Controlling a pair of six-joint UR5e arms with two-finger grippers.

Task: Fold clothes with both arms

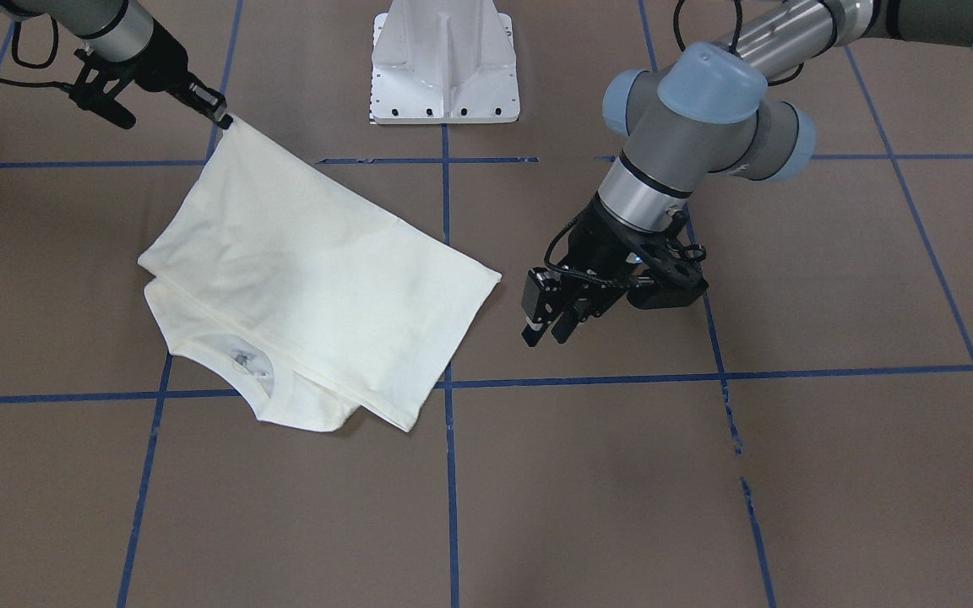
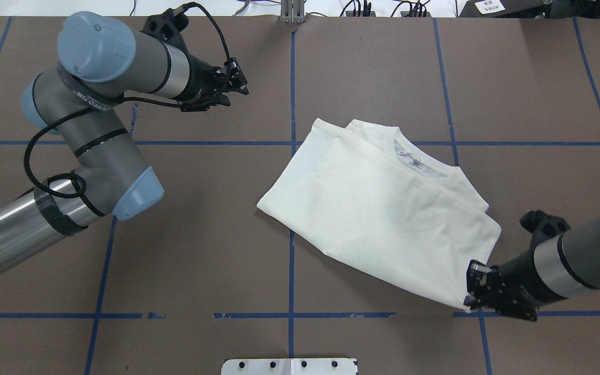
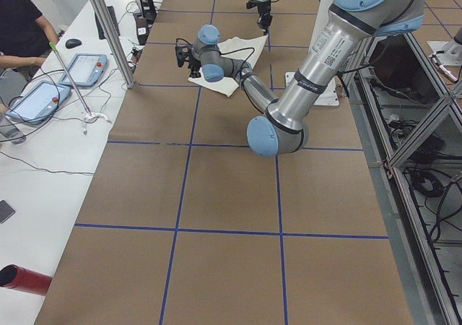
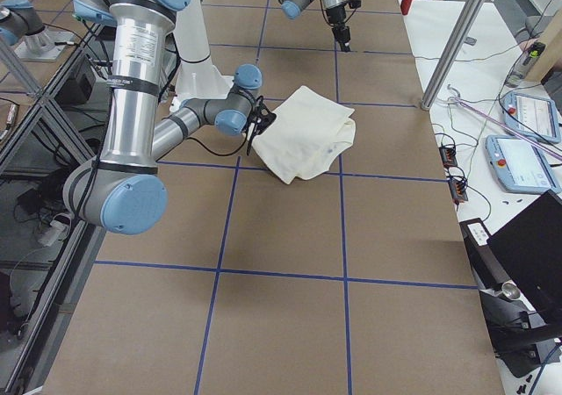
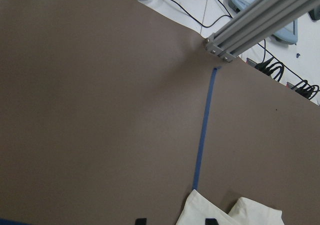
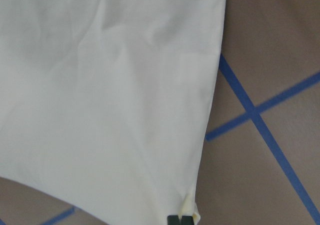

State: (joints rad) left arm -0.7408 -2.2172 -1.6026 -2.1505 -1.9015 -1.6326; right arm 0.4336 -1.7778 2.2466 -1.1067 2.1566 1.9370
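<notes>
Shirt (image 1: pixel 309 279): cream, folded, plain side up, collar end away from robot. Lies on brown counter (image 1: pixel 706 490), on robot's right half, across blue tape lines (image 1: pixel 450 473).
Right tool (image 1: pixel 221 113): clamped on shirt corner nearest robot, fabric drawn out to a point.
Left tool (image 1: pixel 547 331): fingers spread, empty, above counter near shirt's opposite side, not touching.

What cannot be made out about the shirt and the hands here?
T-shirt lower layers: mostly covered by the folded-over top layer, every view.
Neck label text: too small, overhead view.
Left hand: mostly cut off by the bottom edge, left wrist view.
Right hand: likewise, right wrist view.
</notes>
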